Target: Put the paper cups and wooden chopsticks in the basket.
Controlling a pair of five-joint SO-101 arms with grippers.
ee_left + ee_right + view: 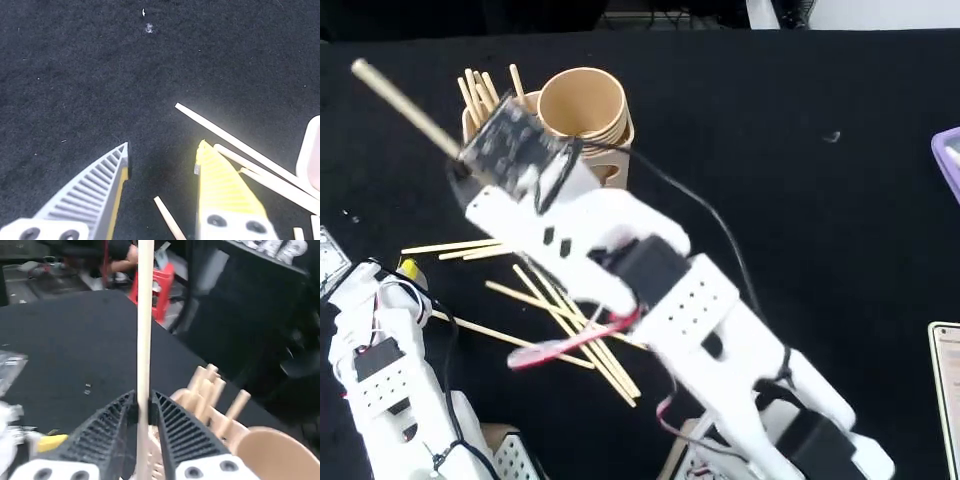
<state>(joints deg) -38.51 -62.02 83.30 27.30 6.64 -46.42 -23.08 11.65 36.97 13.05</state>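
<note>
My right gripper [142, 402] is shut on a wooden chopstick [144, 315], held just above the basket [616, 168]. In the high view that held chopstick [405, 105] sticks out toward the table's far left from the right gripper [458, 168]. The basket holds stacked paper cups [582, 105] and several upright chopsticks [478, 92]. Loose chopsticks [565, 320] lie scattered on the black table. My left gripper [162, 157] is open low over the table, with loose chopsticks [240, 145] beside its yellow finger [220, 190]. It sits at the front left in the high view, left gripper [406, 268].
A purple object [948, 155] and a white card [948, 385] lie at the table's right edge. A red cable [570, 345] hangs under the right arm above the loose chopsticks. Black cloth [800, 200] covers the table.
</note>
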